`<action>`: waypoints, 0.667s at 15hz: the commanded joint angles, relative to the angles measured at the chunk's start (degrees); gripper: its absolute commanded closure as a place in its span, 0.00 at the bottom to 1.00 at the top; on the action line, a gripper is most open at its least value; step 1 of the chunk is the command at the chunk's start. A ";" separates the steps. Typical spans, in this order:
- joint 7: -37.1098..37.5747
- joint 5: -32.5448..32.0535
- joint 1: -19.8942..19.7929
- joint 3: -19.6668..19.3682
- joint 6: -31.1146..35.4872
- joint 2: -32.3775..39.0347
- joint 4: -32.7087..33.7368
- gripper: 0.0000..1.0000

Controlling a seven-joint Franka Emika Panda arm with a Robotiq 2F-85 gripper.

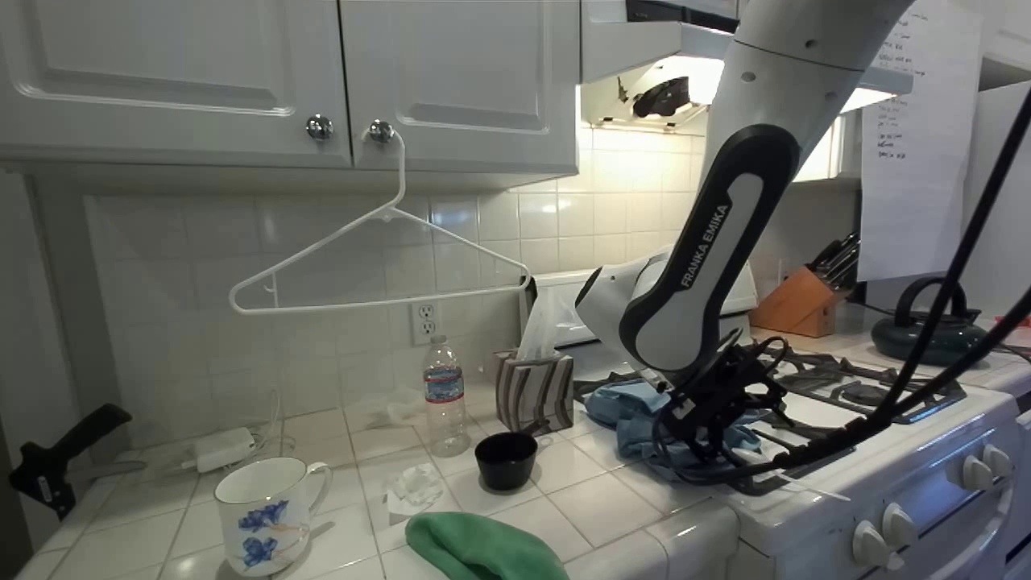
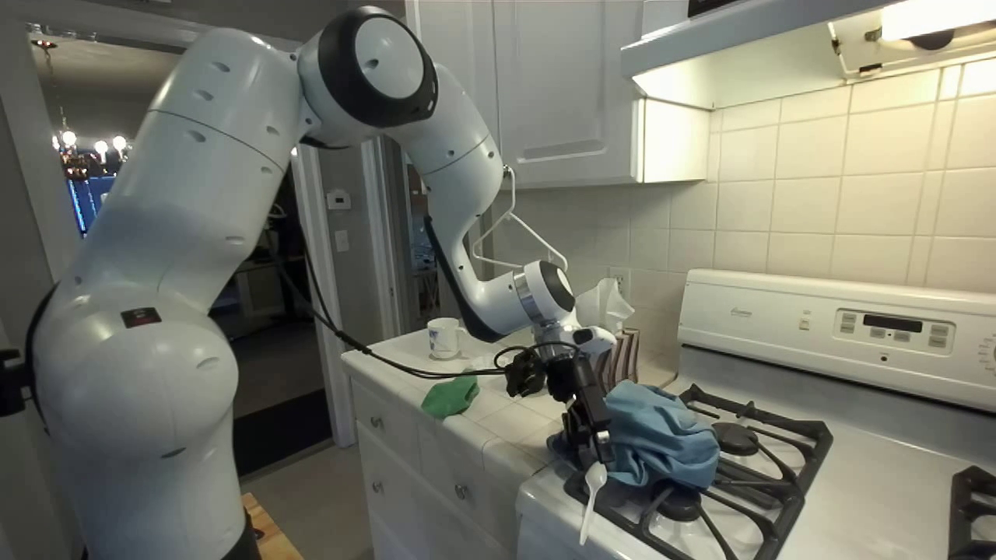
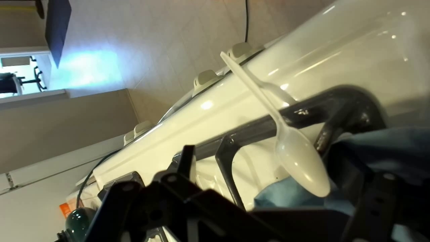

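White spoon (image 3: 300, 161) over stove (image 2: 887, 463), across front bar of black grate (image 3: 252, 131), handle twd front edge. Claw (image 3: 263, 159) spread wide nr spoon's bowl; can't tell if touching. Blue cloth (image 2: 665, 435) bunched right by claw. Next to stove, tiled surface (image 1: 596, 495) w/ black cup (image 1: 506, 463), tissue box (image 1: 536, 395), bottle (image 1: 445, 403), green cloth (image 1: 483, 548), flowered mug (image 1: 262, 507). Hanger (image 1: 389, 214) on cabinet knob (image 1: 380, 130) above.

Kitchen with stove (image 2: 883, 459) and cabinets (image 1: 475, 80)

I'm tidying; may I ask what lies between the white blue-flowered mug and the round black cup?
Crumpled white paper lies there, in an exterior view.
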 commanded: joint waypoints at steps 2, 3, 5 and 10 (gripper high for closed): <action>-0.39 0.90 0.05 -0.53 -1.40 0.58 1.07 0.12; -0.32 0.89 0.02 -0.59 -1.36 0.57 1.14 0.26; -0.28 0.90 0.13 -0.55 -1.33 0.65 1.53 0.40; -0.28 0.88 -0.05 -0.85 -1.77 0.73 1.62 0.78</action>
